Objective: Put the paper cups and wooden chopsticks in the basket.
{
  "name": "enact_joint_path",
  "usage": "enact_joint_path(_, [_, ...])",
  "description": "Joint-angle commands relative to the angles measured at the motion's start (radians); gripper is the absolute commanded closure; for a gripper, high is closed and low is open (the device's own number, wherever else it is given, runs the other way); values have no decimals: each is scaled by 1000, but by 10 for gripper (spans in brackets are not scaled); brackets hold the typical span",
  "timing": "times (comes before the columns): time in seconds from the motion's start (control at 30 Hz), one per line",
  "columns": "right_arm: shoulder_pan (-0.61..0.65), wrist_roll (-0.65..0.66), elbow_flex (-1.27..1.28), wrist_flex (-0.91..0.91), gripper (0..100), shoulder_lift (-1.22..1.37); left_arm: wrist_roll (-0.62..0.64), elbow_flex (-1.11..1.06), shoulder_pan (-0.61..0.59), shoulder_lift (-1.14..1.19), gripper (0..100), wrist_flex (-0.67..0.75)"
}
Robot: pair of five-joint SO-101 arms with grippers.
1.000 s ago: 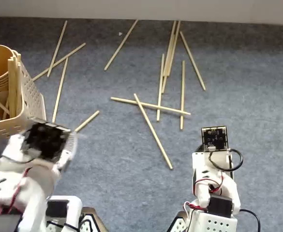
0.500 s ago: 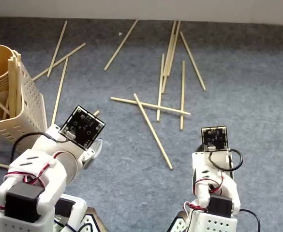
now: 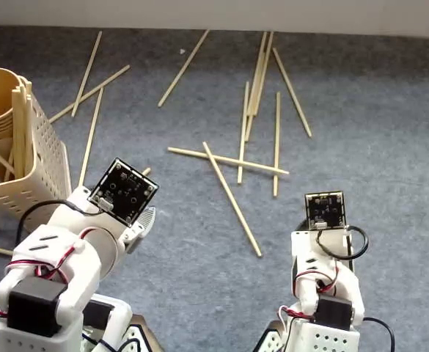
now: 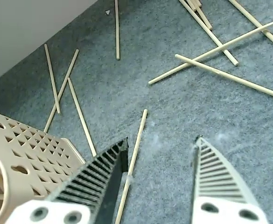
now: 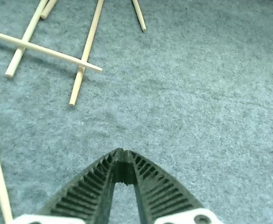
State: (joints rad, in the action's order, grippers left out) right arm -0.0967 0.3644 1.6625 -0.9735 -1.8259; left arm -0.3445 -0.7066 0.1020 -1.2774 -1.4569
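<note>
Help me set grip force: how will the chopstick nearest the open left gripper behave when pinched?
The chopstick looks thin and straight, so probably stiff and light. Lying flat on carpet, it may slip from the left gripper but hardly roll.

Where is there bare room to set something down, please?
The grey mat is bare right of the scattered chopsticks, beyond the right arm, and between it and the left arm. It is crowded mid-mat and beside the basket.

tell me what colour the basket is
Cream basket, perforated with small holes; best in the left wrist view.
</note>
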Motion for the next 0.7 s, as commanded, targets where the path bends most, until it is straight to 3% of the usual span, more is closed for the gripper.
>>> enact_joint_path(0.0, [5,-5,140,15,988,-1,6,2,13,8,761,17])
enact_joint_path(0.67, [5,-5,140,15,988,-1,6,-53,12,10,761,89])
